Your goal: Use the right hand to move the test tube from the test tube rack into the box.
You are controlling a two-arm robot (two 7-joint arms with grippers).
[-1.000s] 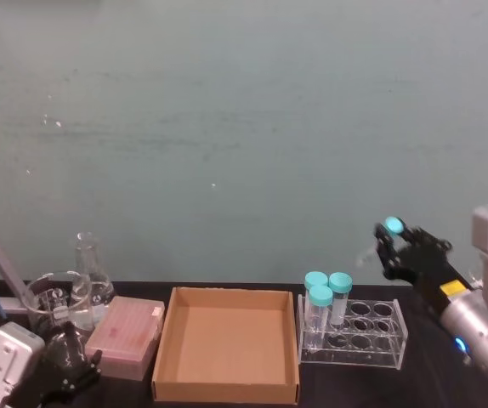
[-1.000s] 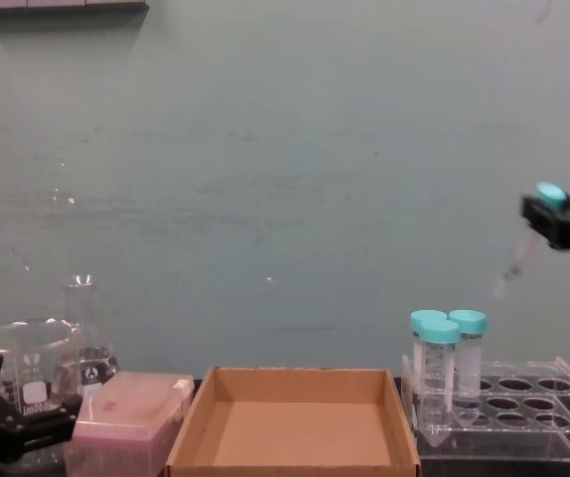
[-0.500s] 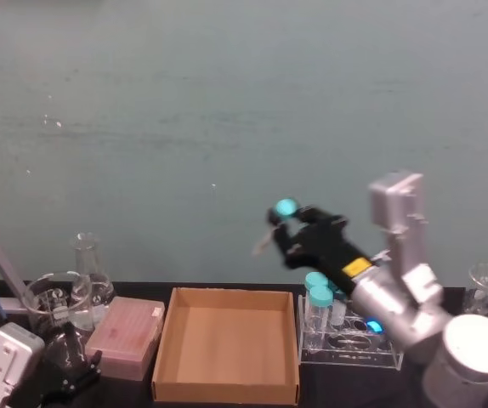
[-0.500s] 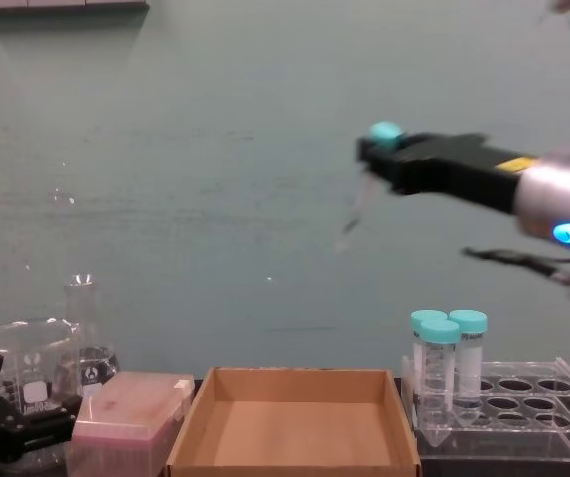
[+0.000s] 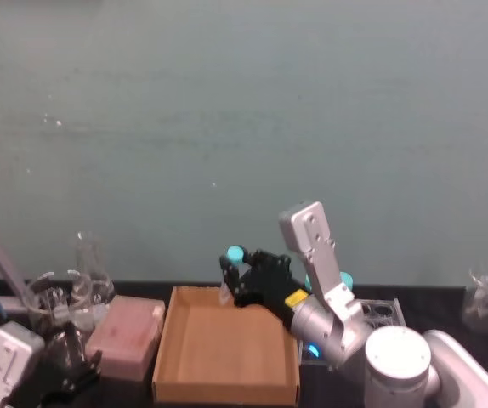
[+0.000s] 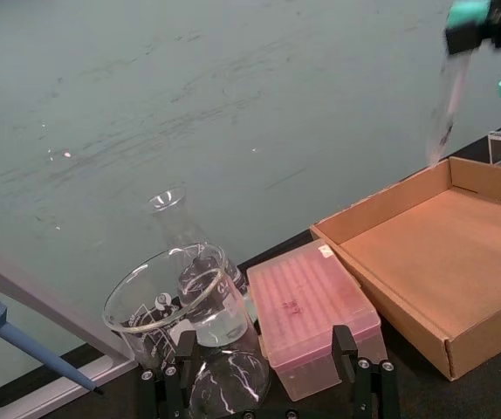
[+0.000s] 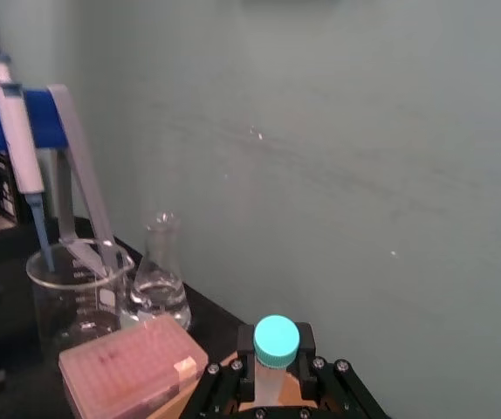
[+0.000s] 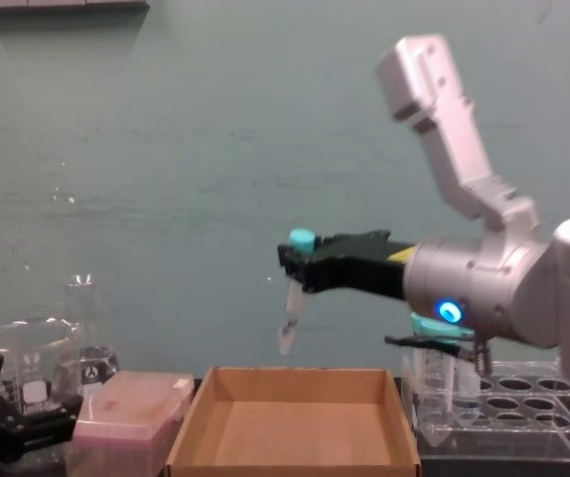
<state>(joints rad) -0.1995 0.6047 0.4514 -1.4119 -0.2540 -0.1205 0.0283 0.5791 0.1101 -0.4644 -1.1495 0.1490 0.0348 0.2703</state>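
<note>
My right gripper (image 5: 237, 276) (image 8: 300, 263) is shut on the test tube (image 8: 289, 320) just under its teal cap (image 7: 277, 340). The slim clear tube hangs tip-down and slightly tilted above the back wall of the brown cardboard box (image 5: 227, 393) (image 8: 196, 437), clear of the floor. In the left wrist view the tube (image 6: 447, 105) hangs over the box's far corner (image 6: 460, 170). The clear test tube rack (image 5: 382, 316) (image 8: 528, 422) stands right of the box, partly behind my right arm. My left gripper (image 5: 65, 378) (image 6: 259, 393) stays parked at the near left, open.
A pink translucent box (image 5: 125, 336) (image 8: 126, 417) sits left of the cardboard box. Behind it stand a glass beaker (image 5: 53, 302) and a conical flask (image 5: 91, 268). Wider teal-capped tubes (image 8: 442, 343) stay in the rack. A blue pipette (image 7: 19, 131) hangs at the far left.
My right arm has swung left from above the rack and come down, carrying the tube to just over the box's back edge. The left arm has not moved.
</note>
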